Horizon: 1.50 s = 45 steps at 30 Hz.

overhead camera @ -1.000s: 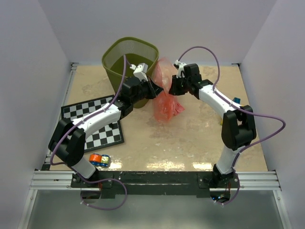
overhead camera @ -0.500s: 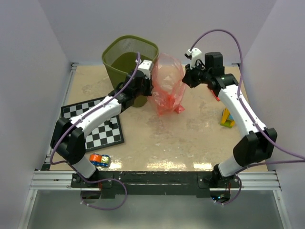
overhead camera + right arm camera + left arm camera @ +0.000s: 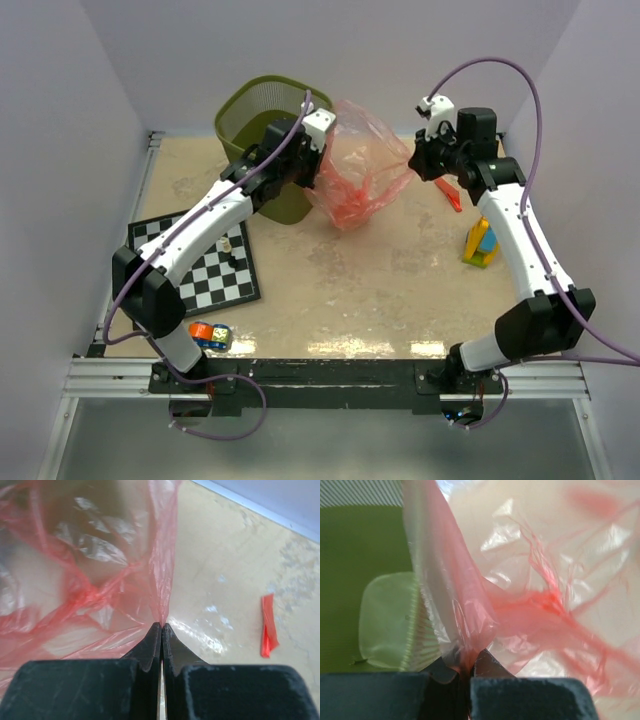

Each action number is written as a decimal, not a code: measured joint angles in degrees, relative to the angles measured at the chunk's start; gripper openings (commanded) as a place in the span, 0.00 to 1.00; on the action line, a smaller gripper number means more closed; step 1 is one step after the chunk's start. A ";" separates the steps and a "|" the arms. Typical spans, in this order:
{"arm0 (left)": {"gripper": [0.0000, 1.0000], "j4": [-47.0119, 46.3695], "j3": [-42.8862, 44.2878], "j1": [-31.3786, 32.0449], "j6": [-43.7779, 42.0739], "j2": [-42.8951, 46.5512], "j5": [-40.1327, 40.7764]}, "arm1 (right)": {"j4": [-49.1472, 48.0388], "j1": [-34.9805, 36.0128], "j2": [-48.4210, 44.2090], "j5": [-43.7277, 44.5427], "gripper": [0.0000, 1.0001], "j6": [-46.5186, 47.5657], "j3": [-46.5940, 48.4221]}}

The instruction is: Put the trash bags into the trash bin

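A translucent red-pink trash bag (image 3: 362,172) hangs stretched in the air between my two grippers, just right of the olive-green mesh trash bin (image 3: 258,112). My left gripper (image 3: 322,165) is shut on the bag's left edge beside the bin's right rim; its wrist view shows the film (image 3: 520,580) pinched in the jaws with the bin (image 3: 365,580) to the left. My right gripper (image 3: 412,168) is shut on the bag's right edge (image 3: 162,580). A second trash bag, a small flat red strip (image 3: 449,195) (image 3: 269,625), lies on the table at the right.
A checkerboard mat (image 3: 205,262) lies at the left with a small piece on it. A yellow and blue block toy (image 3: 480,242) stands at the right. A small orange and blue object (image 3: 208,335) lies near the front left edge.
Both grippers have risen and moved apart, pulling the bag from a hanging bunch into a wide sheet. The right gripper closed on the bag's edge and moved right, uncovering the red strip.
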<state>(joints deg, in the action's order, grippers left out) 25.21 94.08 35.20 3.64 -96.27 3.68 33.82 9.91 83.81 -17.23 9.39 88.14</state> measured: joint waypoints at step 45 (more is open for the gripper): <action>0.10 -99.38 -29.14 8.17 -58.38 -6.86 -16.57 | -61.55 2.08 -32.41 -1.46 0.00 19.26 -34.45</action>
<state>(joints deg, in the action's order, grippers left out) -74.17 64.95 43.38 -54.74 -103.13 -12.88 -27.73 11.99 51.40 -18.70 28.64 53.69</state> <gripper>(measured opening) 0.090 0.007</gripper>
